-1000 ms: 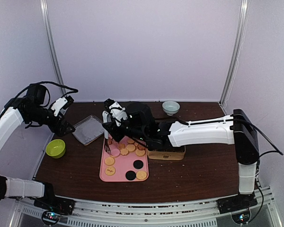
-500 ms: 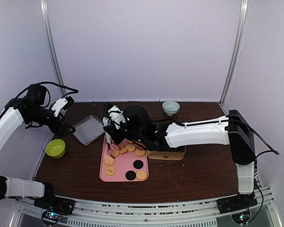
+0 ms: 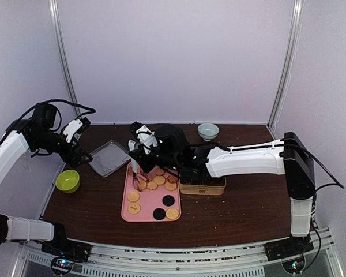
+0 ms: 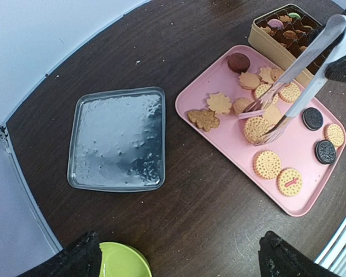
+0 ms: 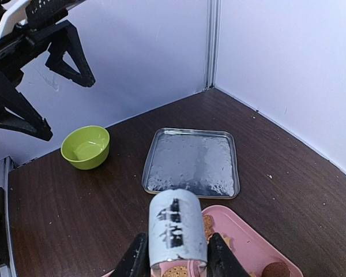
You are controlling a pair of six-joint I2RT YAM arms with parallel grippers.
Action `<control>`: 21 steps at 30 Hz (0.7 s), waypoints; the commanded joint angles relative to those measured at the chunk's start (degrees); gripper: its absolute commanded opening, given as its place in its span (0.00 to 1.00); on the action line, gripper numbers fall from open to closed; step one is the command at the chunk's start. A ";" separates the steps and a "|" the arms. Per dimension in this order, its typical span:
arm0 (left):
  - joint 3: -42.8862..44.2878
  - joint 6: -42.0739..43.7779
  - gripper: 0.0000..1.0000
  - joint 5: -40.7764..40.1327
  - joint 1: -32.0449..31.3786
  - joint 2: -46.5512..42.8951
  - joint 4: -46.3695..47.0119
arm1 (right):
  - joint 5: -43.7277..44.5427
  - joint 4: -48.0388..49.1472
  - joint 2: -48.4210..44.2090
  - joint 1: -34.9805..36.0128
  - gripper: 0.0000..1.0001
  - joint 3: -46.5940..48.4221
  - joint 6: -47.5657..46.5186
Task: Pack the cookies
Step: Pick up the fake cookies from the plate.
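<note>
From above, a dark brown counter (image 3: 242, 213) speckled with crumbs is seen enclosed by pale lilac walls (image 3: 173, 57) with metal corner rails. The cookies (image 3: 155, 180), flat rounds in tan and black, are spread on a pink rectangular tray (image 3: 147, 209) beside a gold tin (image 3: 203, 188). The right gripper (image 3: 137, 154) is clenched on slim metal tongs (image 3: 136, 173), whose tips sit among them. The left gripper (image 3: 82, 141) is spread wide above the counter's left end. In the left wrist view, leaf-shaped, scalloped and dark sandwich cookies (image 4: 267, 164) are shown on the glossy tray (image 4: 230, 144), with more in the tin (image 4: 271, 49). A dimpled silver tray (image 4: 116, 139) lies apart from them. In the right wrist view, the tongs' (image 5: 176, 231) bent silver end, printed in black, is gripped between the fingers (image 5: 135, 258). Beyond it a smooth lime bowl (image 5: 85, 147) is seen.
</note>
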 commanded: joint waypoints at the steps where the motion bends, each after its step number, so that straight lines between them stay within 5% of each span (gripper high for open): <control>1: 0.05 0.73 0.98 1.10 0.42 -0.06 0.89 | -1.18 3.19 -5.62 -0.42 0.13 -1.91 1.68; 10: 0.09 0.70 0.98 1.93 0.42 0.19 0.89 | -3.35 4.15 -8.25 -0.34 0.14 -5.72 3.57; 21: 0.46 0.76 0.97 3.23 0.45 0.24 0.70 | -4.80 4.17 -10.19 1.42 0.30 -10.92 4.25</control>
